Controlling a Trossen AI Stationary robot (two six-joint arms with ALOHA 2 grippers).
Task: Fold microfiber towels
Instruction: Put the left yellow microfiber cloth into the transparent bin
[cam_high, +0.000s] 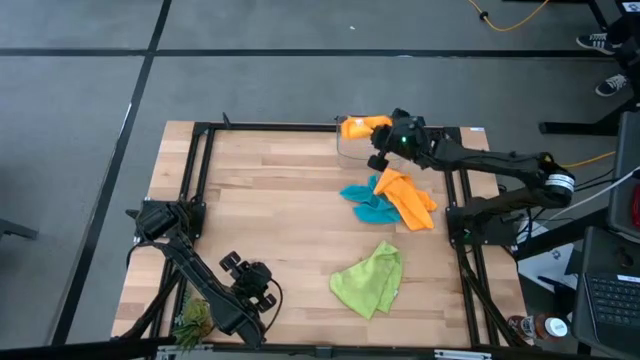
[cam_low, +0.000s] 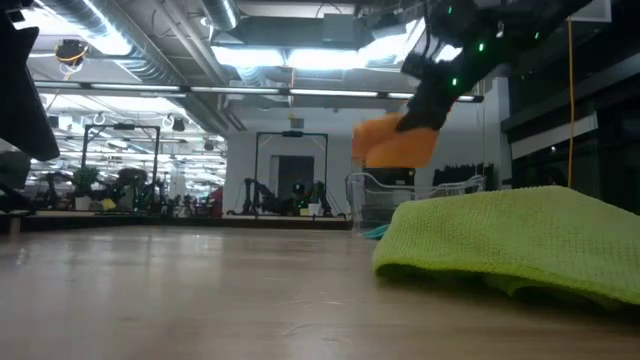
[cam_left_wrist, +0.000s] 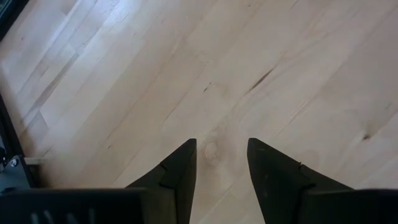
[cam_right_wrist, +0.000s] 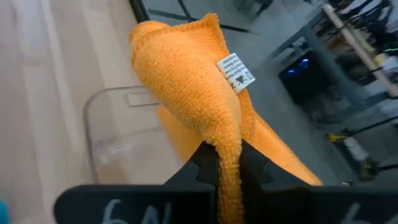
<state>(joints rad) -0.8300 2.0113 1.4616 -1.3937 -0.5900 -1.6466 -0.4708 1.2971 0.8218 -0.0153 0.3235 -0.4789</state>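
An orange towel (cam_right_wrist: 193, 81) hangs pinched in my right gripper (cam_right_wrist: 229, 163), lifted above the clear bin (cam_right_wrist: 121, 134) at the table's (cam_high: 270, 200) far edge. A second orange towel (cam_high: 405, 198) overlaps the teal towel (cam_high: 368, 205) near the right edge, the green towel (cam_high: 370, 280) nearer front. My left gripper (cam_left_wrist: 221, 163) hovers part-open, empty, near the front-left corner.

Nubby cloth orange towel (cam_right_wrist: 186, 81), wood table (cam_high: 270, 210)
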